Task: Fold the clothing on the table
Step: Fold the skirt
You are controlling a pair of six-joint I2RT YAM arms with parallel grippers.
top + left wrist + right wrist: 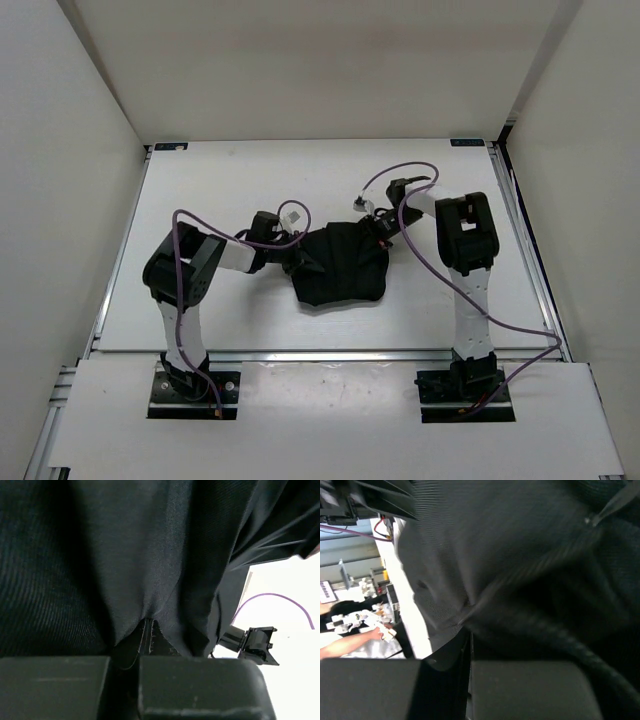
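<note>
The black clothing [340, 268] sits bunched in the middle of the white surface [220, 180], between the two arms. From above it is one dark mass, and its folds are hard to read, but its edges are clear. The left claw [297, 260] is at the left edge of the clothing and the right claw [383, 232] is at its upper right corner. Both are black against black cloth, so their fingertips are lost in that view.

In the left wrist view the two fingers [55, 685] stand closed together at the bottom. A pinched ridge of fabric runs into the narrow gap between them, so this claw is closed on the clothing. Cloth fills nearly the whole picture. Only at the right a piece of the surface shows, with a purple cable [272, 600] and a small black part that I cannot identify.

In the right wrist view the fingers are also closed, with cloth drawn into the slit between them, so this claw too grips the clothing. This picture is blurred, but the room at its left shows a person's bare arm reaching to some white parts.
</note>
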